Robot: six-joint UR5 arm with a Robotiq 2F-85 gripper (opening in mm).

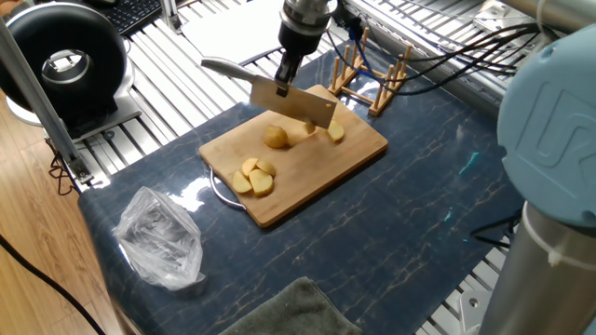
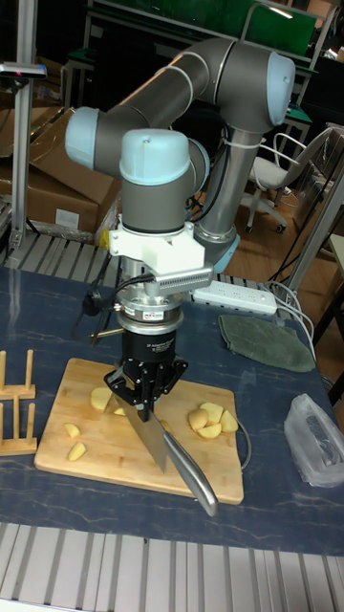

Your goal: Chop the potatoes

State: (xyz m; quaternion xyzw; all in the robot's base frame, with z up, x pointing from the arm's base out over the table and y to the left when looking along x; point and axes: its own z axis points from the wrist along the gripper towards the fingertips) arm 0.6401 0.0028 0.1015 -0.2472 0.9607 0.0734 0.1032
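My gripper (image 1: 285,78) hangs over the far side of the bamboo board (image 1: 358,149) and is shut on a cleaver-style knife (image 1: 296,105). The knife's blade slants down toward the board and its handle (image 1: 222,67) sticks out to the left. The potatoes lie on the board: a rounded piece (image 1: 276,138) just below the blade, a wedge (image 1: 335,132) to its right, and a cluster of cut pieces (image 1: 253,178) near the left corner. In the tall fixed view the gripper (image 2: 142,405) holds the knife (image 2: 153,438) between a piece (image 2: 100,399) and the cluster (image 2: 211,419).
A wooden rack (image 1: 369,80) stands right behind the board. A crumpled plastic bag (image 1: 160,238) lies front left and a grey cloth (image 1: 291,312) at the front edge. A black round device (image 1: 65,58) sits far left. Cables run across the back.
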